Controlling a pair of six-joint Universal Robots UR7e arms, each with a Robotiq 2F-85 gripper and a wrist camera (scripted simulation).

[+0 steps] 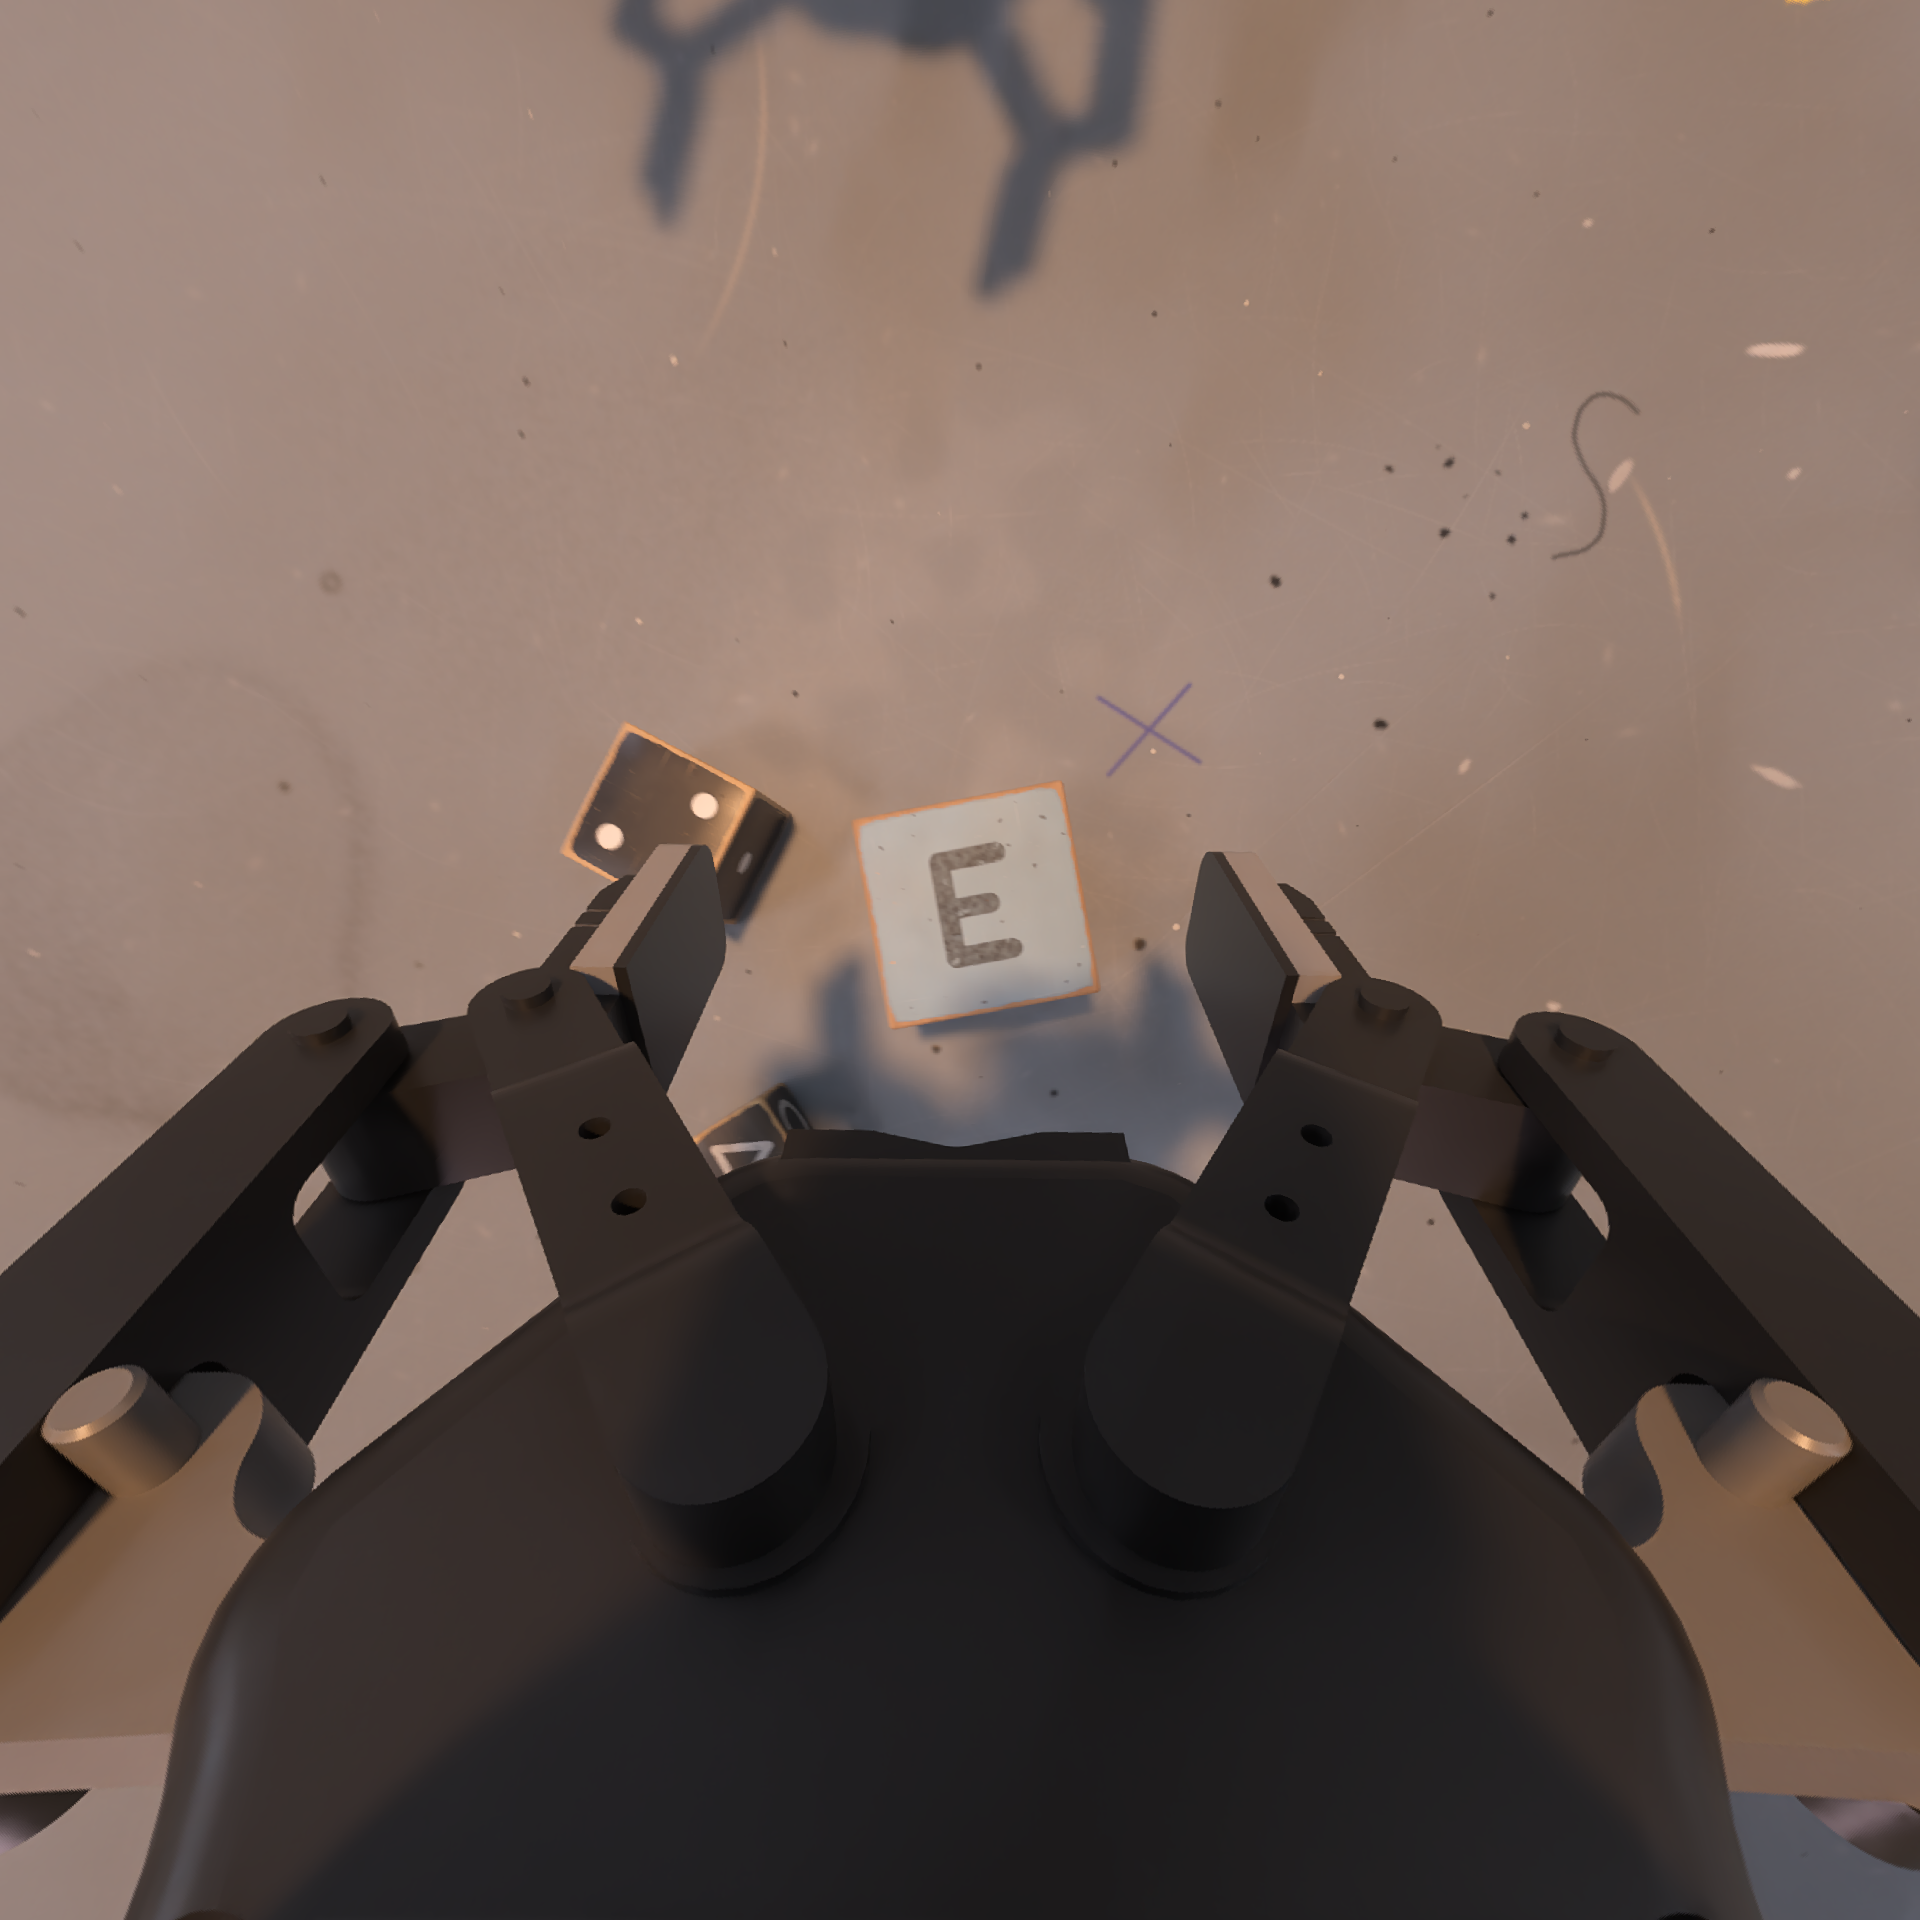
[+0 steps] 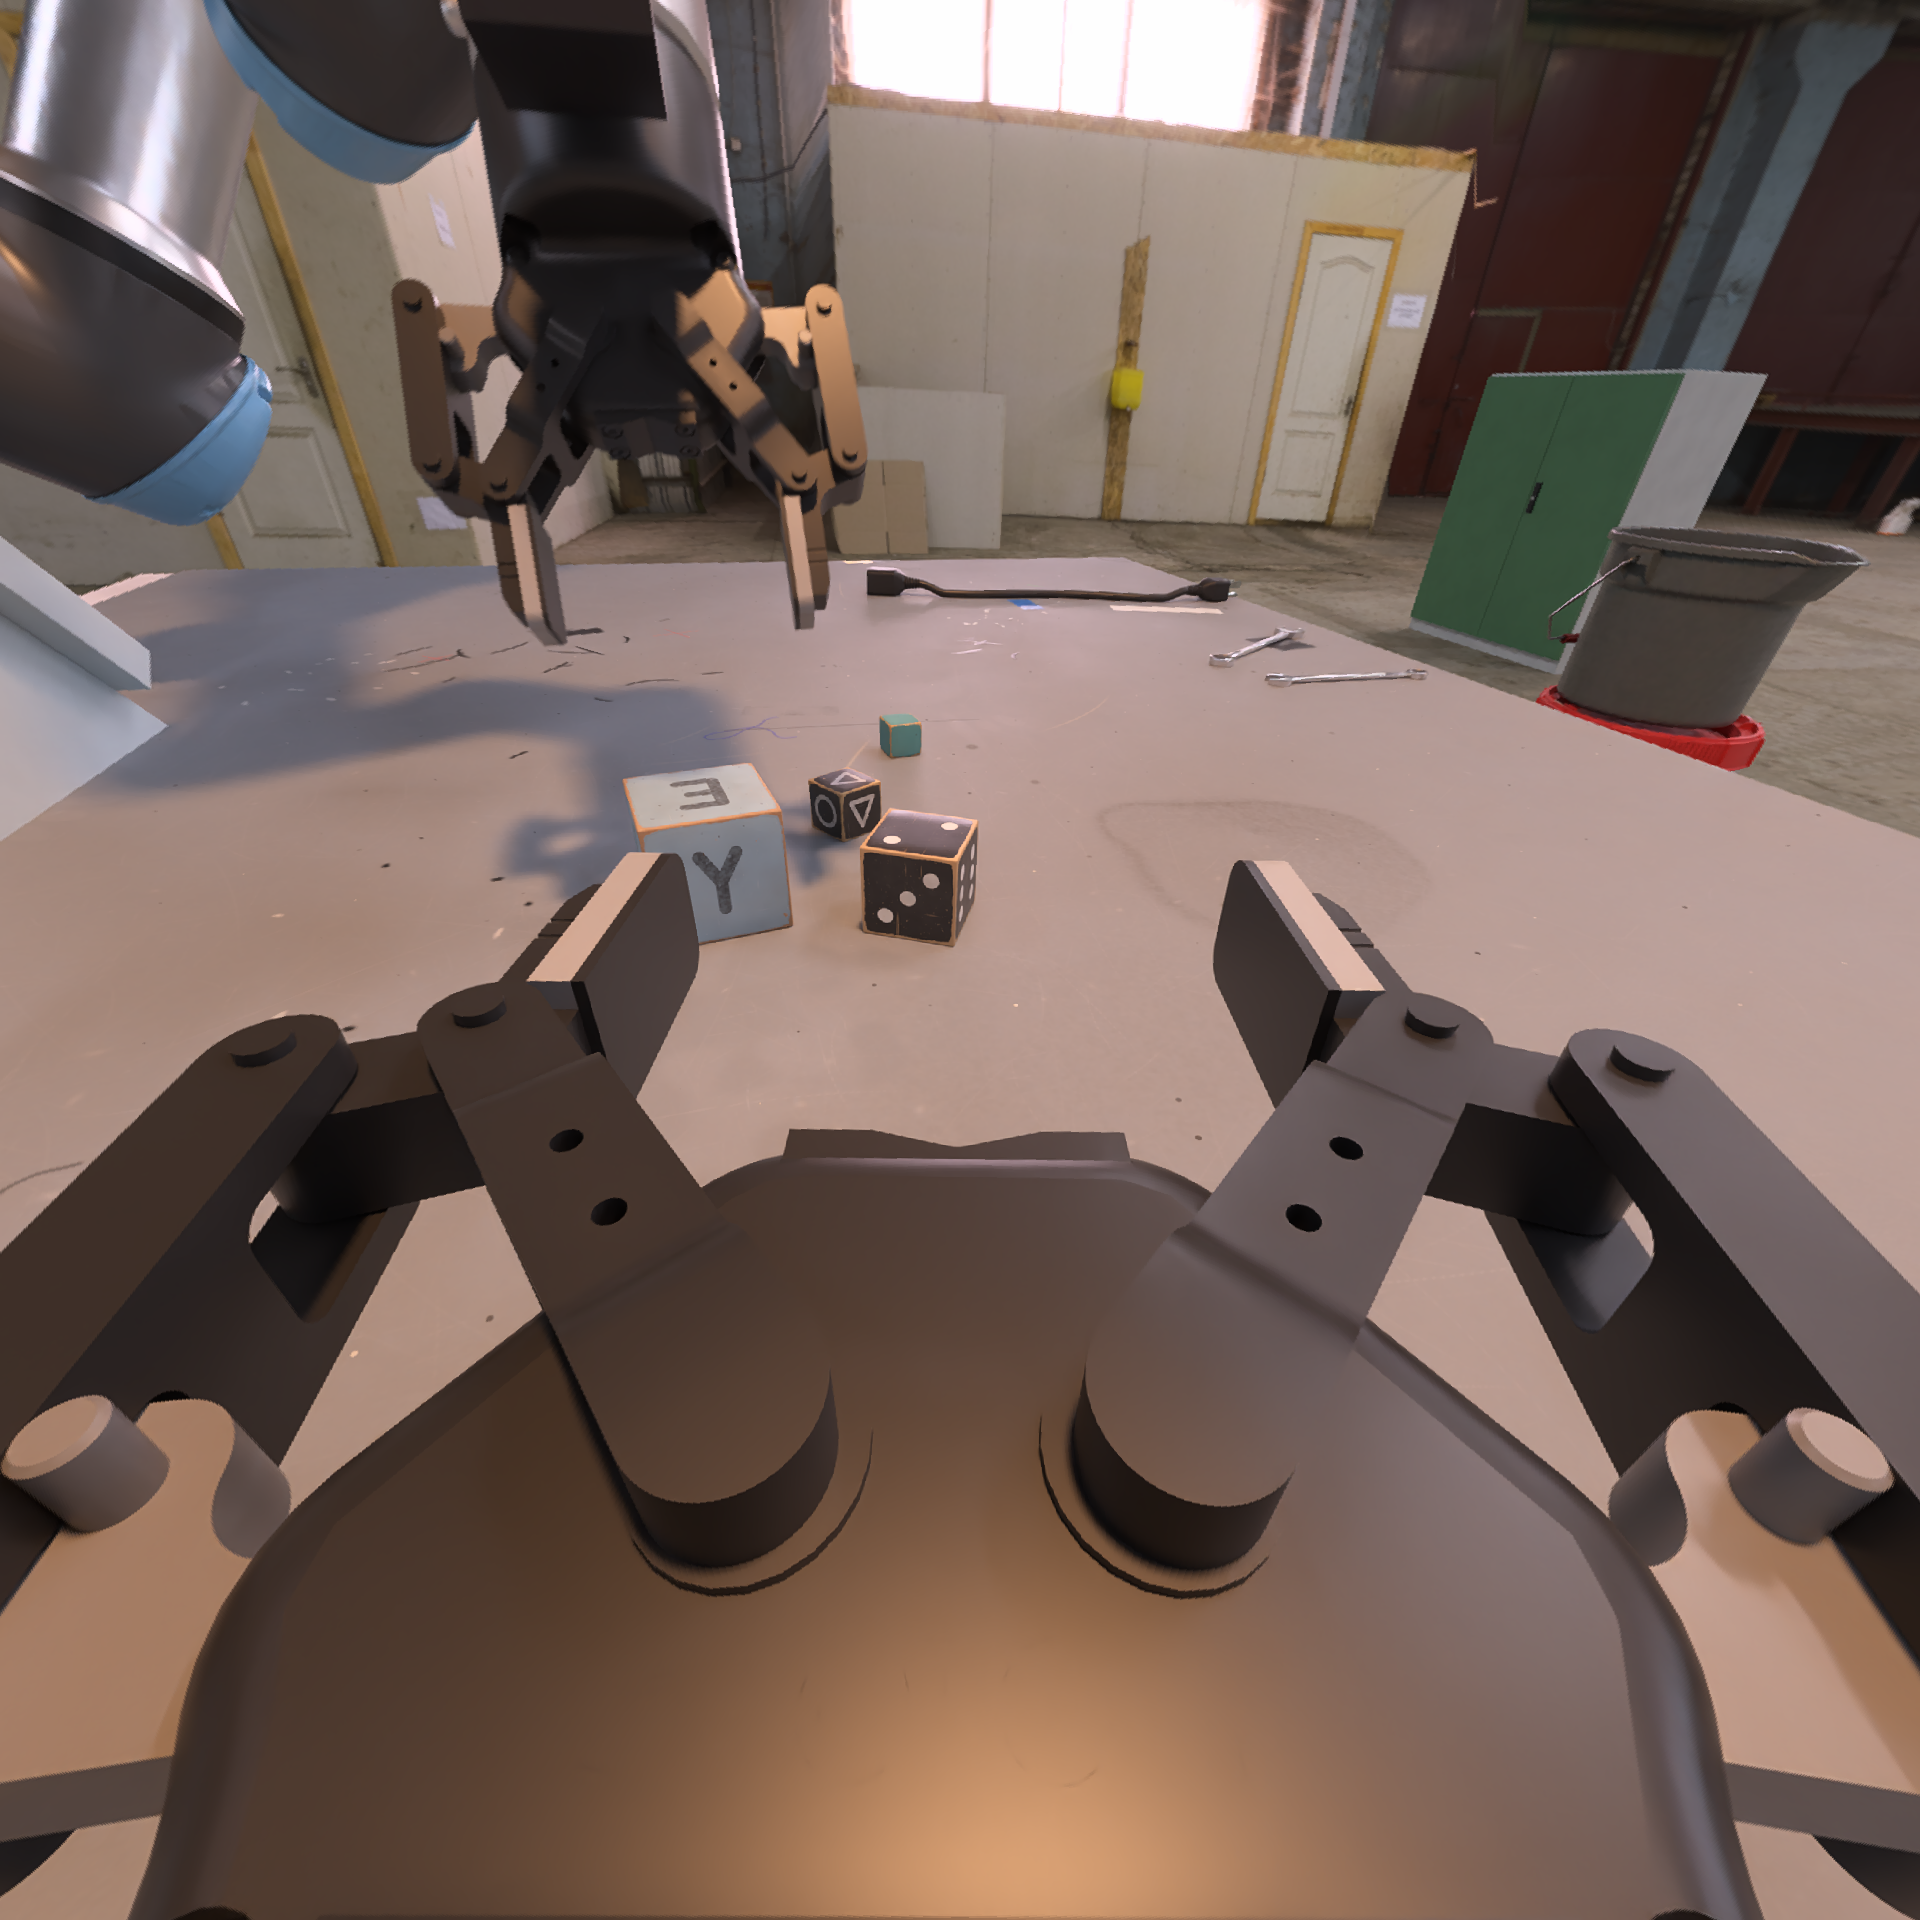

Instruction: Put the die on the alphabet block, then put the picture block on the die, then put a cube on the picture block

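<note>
You're facing a stiff, light die (image 2: 918,876) mid-desk (image 2: 1143,987): be gripping its flat opposite sides. Both grippers' jaws, left (image 1: 940,914) and right (image 2: 961,935), are gaping wide, holding nothing.

Scuffed tan table (image 2: 1039,1039): alphabet block (image 2: 710,850), die (image 2: 918,876), picture block (image 2: 845,802), teal cube (image 2: 900,735) mid-top; cable (image 2: 1049,592), two wrenches (image 2: 1255,645) near far edge.

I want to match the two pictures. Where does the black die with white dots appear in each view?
Left wrist view: the die sits left of centre, partly behind the left gripper's finger.
Right wrist view: the die sits at centre.
Shared landmark: the alphabet block, next to the die in both views.
</note>
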